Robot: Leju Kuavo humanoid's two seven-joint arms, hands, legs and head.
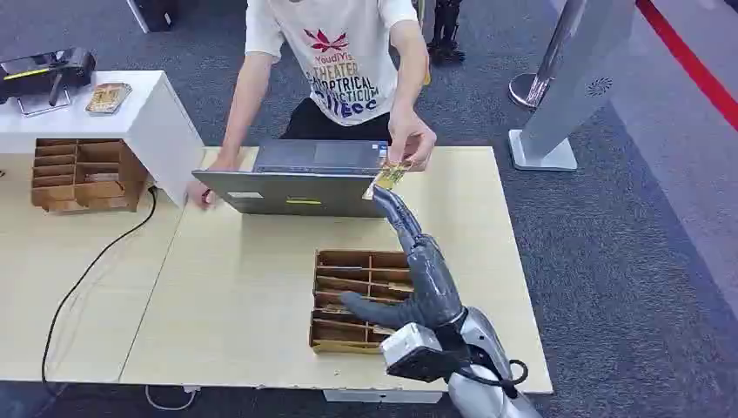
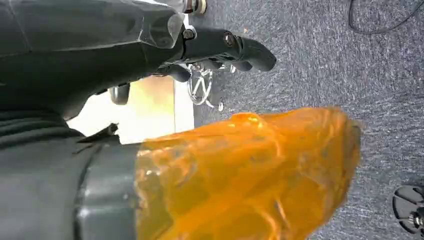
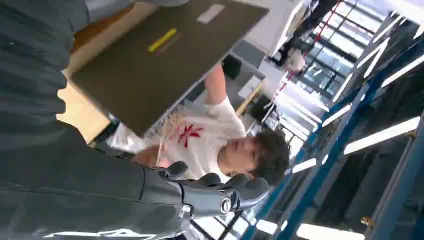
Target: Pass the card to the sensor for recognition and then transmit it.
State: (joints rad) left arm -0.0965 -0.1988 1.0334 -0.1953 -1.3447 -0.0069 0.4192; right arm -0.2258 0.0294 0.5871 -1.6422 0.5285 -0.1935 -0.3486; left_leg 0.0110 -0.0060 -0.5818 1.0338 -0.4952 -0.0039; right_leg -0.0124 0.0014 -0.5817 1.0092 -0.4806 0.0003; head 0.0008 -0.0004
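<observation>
Right hand [image 1: 416, 277] is stretched out over the worktop [image 1: 252, 287], fingers extended toward the far edge, fingertips up by the card [image 1: 391, 177]. The card sits at the far right corner of the laptop [image 1: 296, 185], and the person's hand [image 1: 411, 142] is pinching it from the other side. Whether the robot's fingertips are on the card or just short of it, I cannot tell; from the head view they look to meet its near edge. The thumb sticks out sideways, well apart from the fingers, so the hand reads as spread rather than clamped.

The key relation: the card lies straight ahead of the right hand, beyond its fingertips, long axis slanting roughly across the line of the arm, tilted up toward the person. The right hand is plainly the nearer one. The left hand [image 2: 220, 47] hangs down over grey carpet, fingers open, nothing in them that I can see.

Containers: a cardboard divider tray [image 1: 358, 300] under the right forearm, near the worktop's front edge, with flat card-like pieces in its slots. A second divider tray [image 1: 83, 174] sits at the left edge, its contents too small to tell.

My read: this is the handover step, nearly done
</observation>
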